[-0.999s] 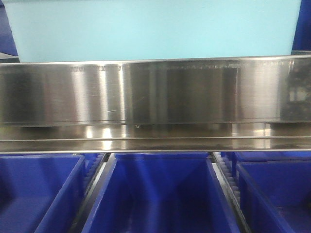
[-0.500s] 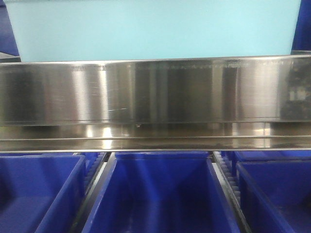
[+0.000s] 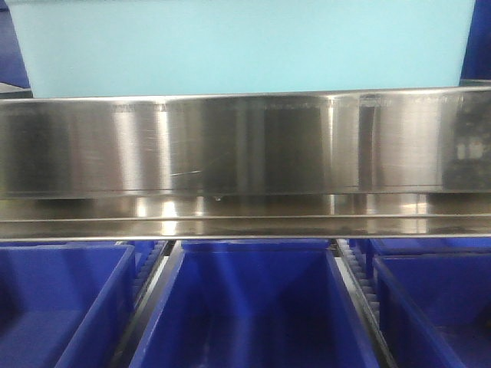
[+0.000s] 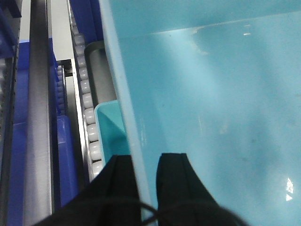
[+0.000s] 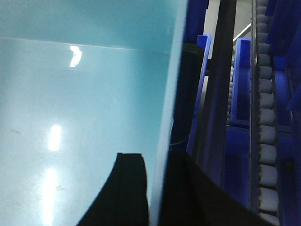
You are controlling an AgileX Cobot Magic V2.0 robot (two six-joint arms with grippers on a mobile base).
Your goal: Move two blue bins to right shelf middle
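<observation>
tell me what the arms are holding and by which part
Both hold one pale blue bin: the left gripper clamps its left side wall, the right gripper its right side wall, each with one finger inside and one outside.

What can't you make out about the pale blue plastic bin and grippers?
Front view: top edge cuts off the pale blue rectangular plastic bin; the steel shelf rail hides its base.
Left wrist view: that bin's wall hides most of a second pale blue bin.
Wrist views: bottom edge cuts off left gripper and right gripper.
</observation>
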